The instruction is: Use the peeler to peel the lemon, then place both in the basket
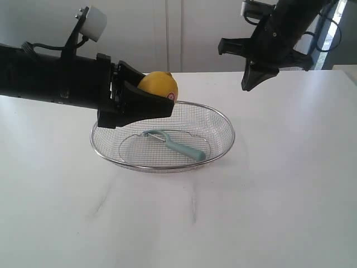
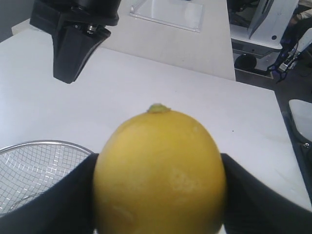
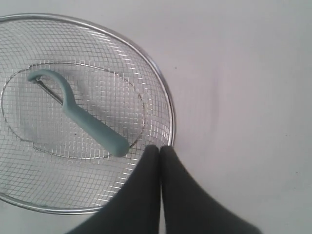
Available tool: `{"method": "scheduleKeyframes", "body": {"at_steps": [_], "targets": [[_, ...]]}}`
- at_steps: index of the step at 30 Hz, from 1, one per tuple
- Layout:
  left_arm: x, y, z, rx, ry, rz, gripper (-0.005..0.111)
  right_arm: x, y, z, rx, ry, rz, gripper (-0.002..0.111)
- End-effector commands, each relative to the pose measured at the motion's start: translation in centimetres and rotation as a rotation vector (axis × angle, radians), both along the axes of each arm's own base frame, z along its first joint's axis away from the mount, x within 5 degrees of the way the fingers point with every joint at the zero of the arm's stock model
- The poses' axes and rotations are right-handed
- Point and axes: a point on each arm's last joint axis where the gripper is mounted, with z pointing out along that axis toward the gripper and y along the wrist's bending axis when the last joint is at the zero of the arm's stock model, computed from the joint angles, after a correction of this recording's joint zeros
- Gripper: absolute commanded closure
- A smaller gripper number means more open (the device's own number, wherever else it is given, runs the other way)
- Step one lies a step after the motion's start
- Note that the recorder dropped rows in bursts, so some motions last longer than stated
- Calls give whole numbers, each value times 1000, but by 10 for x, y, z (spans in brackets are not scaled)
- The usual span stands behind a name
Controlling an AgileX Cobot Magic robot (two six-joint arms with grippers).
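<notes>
My left gripper (image 1: 152,95) is shut on the yellow lemon (image 1: 159,85), holding it in the air above the middle of the wire basket (image 1: 223,120). A small reddish sticker shows on the lemon's side. In the left wrist view the lemon (image 2: 161,170) fills the space between the two black fingers (image 2: 44,209). The teal peeler (image 1: 177,145) lies inside the basket, head toward the left; it shows as the peeler (image 3: 83,119) on the mesh of the basket (image 3: 163,92) in the right wrist view. My right gripper (image 1: 249,85) hangs shut and empty above the basket's far right side, its tip (image 3: 160,147) pressed together.
The basket stands on a white table (image 1: 279,195). A white wall rises behind it. The right arm (image 2: 75,34) hangs over the table in the left wrist view, with equipment beyond the table's far edge.
</notes>
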Motion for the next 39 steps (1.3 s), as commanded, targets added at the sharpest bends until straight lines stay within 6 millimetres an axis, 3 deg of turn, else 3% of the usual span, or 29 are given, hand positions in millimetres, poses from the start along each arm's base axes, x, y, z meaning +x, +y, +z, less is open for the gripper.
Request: {"method": "scheduleKeyframes", "body": {"at_steps": [1,10,18,24,39], "targets": [[-2,-2,5,-29,3,-11,107,2,-17,4,-32,-16,-34,108],[-2,-2,5,-29,3,-11,107,6,-51,1,-65,-8,-106,108],[-2,-2,5,-29,3,-11,107,-12,-82,-24,-82,105,-168,108],[-2,-2,5,-28,2,-7,107,-26,-102,-23,-111,123,-207,108],[-2,-2,5,-28,2,-7,107,-30,-106,-23,-147,124,-208,108]]}}
